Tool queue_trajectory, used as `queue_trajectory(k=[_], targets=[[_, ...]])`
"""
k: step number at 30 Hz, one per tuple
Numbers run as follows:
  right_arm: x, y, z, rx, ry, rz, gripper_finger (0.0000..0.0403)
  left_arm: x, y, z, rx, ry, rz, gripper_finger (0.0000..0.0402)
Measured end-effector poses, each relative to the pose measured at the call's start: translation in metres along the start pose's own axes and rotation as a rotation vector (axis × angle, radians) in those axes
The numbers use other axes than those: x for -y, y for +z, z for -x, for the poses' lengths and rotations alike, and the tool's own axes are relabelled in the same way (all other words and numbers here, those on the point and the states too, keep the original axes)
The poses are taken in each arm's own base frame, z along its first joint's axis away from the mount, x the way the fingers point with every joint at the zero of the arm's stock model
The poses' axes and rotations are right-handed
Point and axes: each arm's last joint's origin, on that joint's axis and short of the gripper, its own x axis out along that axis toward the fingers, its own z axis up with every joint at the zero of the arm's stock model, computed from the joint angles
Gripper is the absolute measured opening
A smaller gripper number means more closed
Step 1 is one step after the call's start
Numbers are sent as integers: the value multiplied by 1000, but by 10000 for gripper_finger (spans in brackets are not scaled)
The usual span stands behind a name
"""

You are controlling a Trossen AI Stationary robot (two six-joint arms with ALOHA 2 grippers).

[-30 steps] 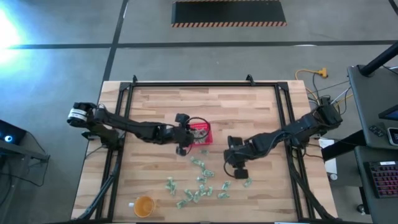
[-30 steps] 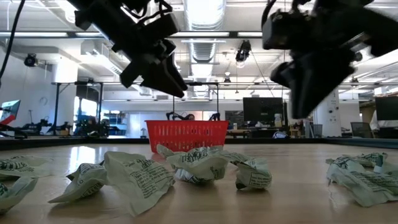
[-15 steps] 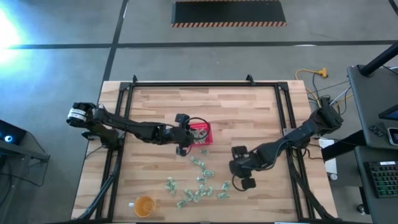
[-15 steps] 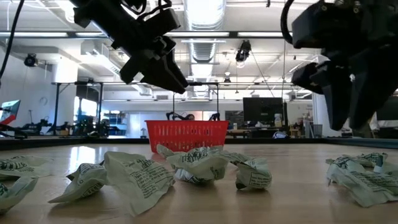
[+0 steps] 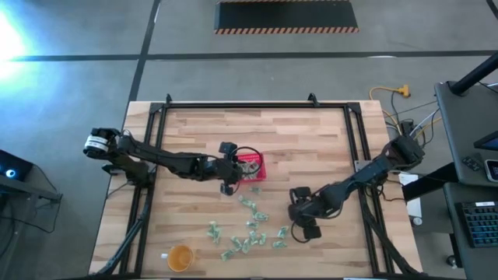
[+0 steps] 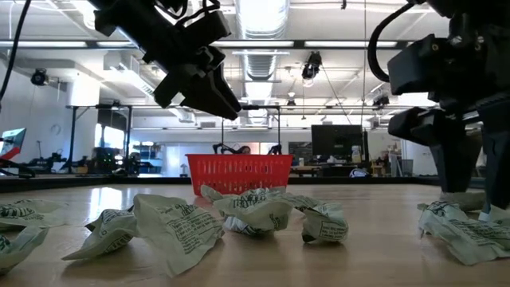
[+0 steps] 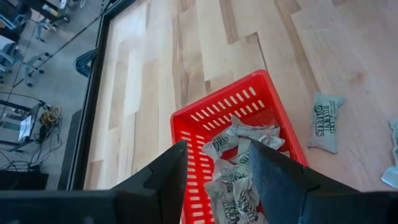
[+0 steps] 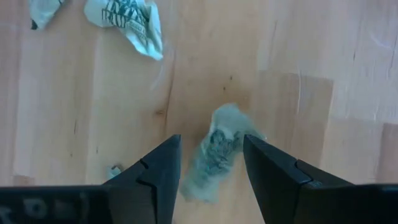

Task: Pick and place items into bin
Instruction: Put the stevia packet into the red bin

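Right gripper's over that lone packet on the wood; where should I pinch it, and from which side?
Come straight down from above. The packet lies flat and crumpled on the table, between the open right gripper fingers. Pinch across its narrow middle, where the raised crinkles probably give the pads purchase.

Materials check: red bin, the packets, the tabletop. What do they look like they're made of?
Bin: looks like moulded plastic, glossy red, slotted mesh walls.
Packets: thin crinkly wrapper, film or paper, unclear which; pale green and white, printed, creased all over.
Tabletop: wood, butcher-block look; pale staggered planks with visible grain, smooth finish.
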Motion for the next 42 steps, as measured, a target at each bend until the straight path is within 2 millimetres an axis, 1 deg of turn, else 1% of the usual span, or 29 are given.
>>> queue_trajectory(k=[3,7,18,22,27,30,33,37,40,42], targets=[[1,-1,0,-11,-16,0,159,0,0,0,-2,-1,0,156],[3,-1,0,12,-71,2,133,0,0,0,-2,0,1,156],[4,2,1,50,-133,10,16,1,-1,0,-4,-2,0,156],[3,5,3,70,-154,16,10,1,-2,0,-12,-5,-5,156],[2,13,8,116,-213,80,9,3,-4,1,-47,-20,10,156],[3,21,14,168,-318,143,9,6,-8,3,-101,-41,29,156],[6,32,21,242,-499,221,9,12,-16,6,-189,-76,41,156],[17,53,32,339,-709,284,9,20,-23,16,-282,-106,90,156],[31,70,37,393,-742,321,9,27,-25,24,-322,-123,128,156],[43,80,40,432,-713,336,9,32,-25,29,-333,-135,147,156]])
